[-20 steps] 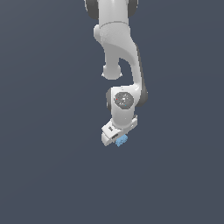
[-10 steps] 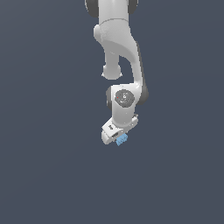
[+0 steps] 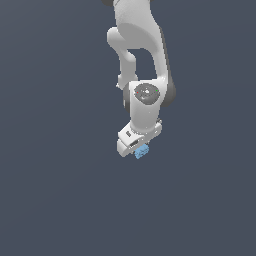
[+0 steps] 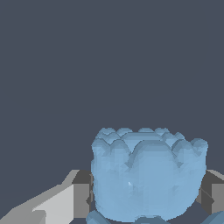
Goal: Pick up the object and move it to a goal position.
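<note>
The object point(image 3: 142, 151) is a small light-blue lumpy block. In the exterior view it sits right under the white hand of the arm, held against the gripper point(image 3: 136, 149), whose fingers are hidden by the hand. In the wrist view the object point(image 4: 146, 175) fills the space between the two fingers, one grey and white finger point(image 4: 76, 197) on one side and the other finger point(image 4: 213, 192) on the opposite side. The gripper point(image 4: 146, 194) is shut on the object.
The white arm point(image 3: 142, 60) reaches down from the top of the exterior view. Around it there is only a plain dark grey-blue ground point(image 3: 55, 190). No goal marker shows.
The hand with the object has shifted slightly up and toward the exterior view's right. The grip has not changed.
</note>
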Robot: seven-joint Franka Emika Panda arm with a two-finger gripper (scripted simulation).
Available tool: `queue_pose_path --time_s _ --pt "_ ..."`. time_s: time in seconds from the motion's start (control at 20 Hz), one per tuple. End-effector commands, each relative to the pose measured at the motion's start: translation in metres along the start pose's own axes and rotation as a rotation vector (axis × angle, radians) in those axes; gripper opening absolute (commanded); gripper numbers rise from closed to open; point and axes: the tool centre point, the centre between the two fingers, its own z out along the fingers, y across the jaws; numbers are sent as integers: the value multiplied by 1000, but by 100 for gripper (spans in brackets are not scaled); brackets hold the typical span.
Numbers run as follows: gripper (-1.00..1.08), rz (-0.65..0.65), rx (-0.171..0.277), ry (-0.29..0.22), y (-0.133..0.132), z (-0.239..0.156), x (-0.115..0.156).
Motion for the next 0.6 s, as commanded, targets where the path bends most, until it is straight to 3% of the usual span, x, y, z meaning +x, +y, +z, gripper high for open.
queue_pose_path --time_s 0.0,0.55 --pt "-100 0 -1 1 -4 -25 -1" --pt "-100 -1 0 1 -25 -139 -4"
